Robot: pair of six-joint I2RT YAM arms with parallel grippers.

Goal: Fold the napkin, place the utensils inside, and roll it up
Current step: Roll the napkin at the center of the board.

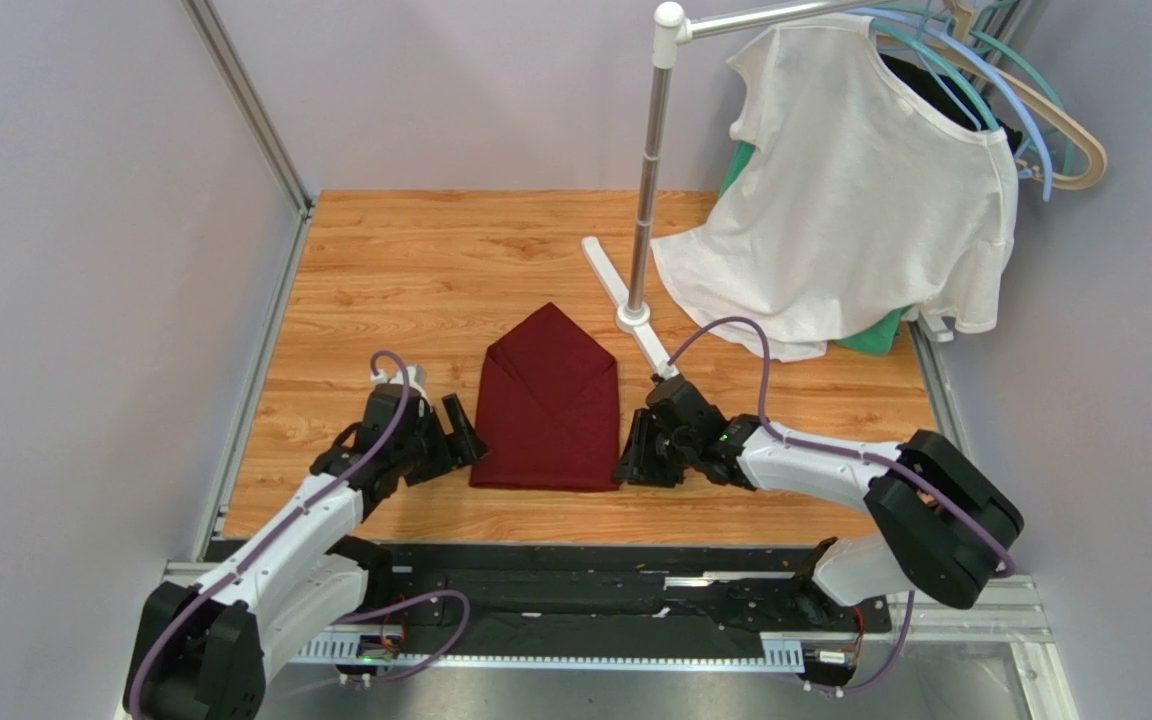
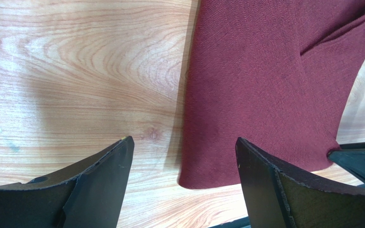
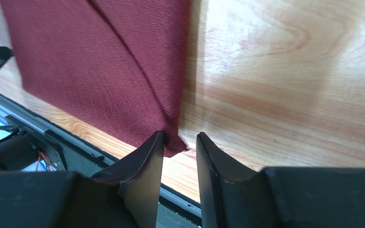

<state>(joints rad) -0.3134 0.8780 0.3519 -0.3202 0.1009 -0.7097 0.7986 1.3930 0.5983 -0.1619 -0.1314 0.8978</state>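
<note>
A pale wooden table (image 1: 387,255) sits inside plain grey walls, with a metal stand (image 1: 654,165) at the back right carrying a white T-shirt (image 1: 853,180) on hangers, well apart from the work. The napkin (image 1: 549,405) lies flat in the middle of the table, close to the near edge and between the two arms. Its side flaps are folded in over each other, so the far end comes to a point and the near end is a straight hem. That shape looks like a pocket meant to take the utensils, but no utensils show in any view, so the task seems to stand between folding and filling. The left gripper (image 2: 184,141) hangs low at the near left corner with its fingers spread wide. The corner of the cloth lies in the gap between them, touching neither, which reads as a position ready to pinch or press that corner. The right gripper (image 3: 180,134) is at the near right corner with its fingers only narrowly apart. The tip of the cloth sits right at their mouth and bare wood shows through the gap, so it does not appear clamped. With one arm at each near corner, the pair seems placed to lift or tidy the hem evenly.
</note>
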